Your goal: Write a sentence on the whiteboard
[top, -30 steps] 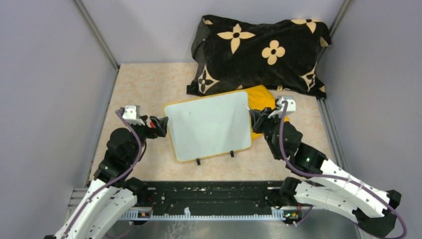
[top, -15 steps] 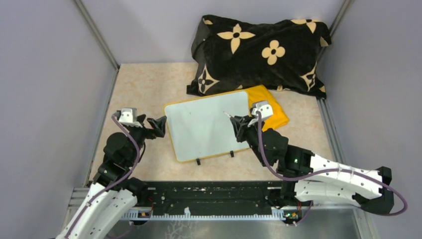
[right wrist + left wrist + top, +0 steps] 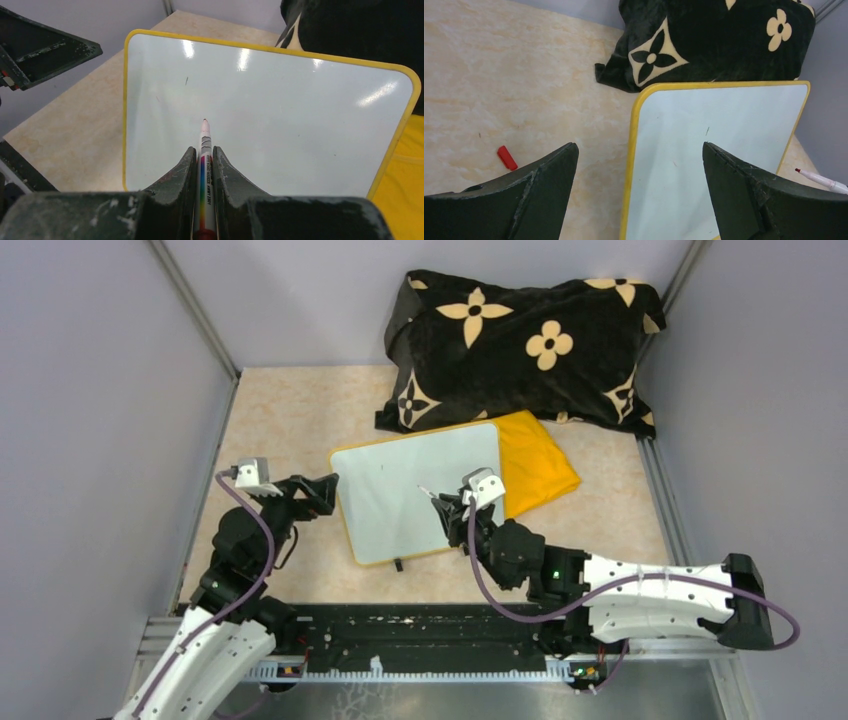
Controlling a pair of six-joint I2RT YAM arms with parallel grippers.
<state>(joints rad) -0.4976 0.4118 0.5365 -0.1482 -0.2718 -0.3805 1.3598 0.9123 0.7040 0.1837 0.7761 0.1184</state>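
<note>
The whiteboard [image 3: 400, 490] lies flat at mid-table, white with a yellow rim. Its face [image 3: 280, 115] is bare apart from a few faint specks, and no sentence is in view. My right gripper [image 3: 446, 508] hovers over the board's right half, shut on a white marker [image 3: 205, 136] with a rainbow label. The marker's red tip points at the board's middle and also shows in the left wrist view [image 3: 824, 178]. My left gripper [image 3: 324, 492] stands open at the board's left edge. Its fingers are well above the table and hold nothing.
A black pillow [image 3: 520, 345] with cream flowers lies behind the board. A folded yellow cloth [image 3: 538, 468] sits under the board's right side. A small red cap [image 3: 507, 157] lies on the table left of the board. Grey walls close in both sides.
My right arm has swung left from the board's right edge to over its right half, carrying the marker. The left gripper has turned slightly in place, still open.
</note>
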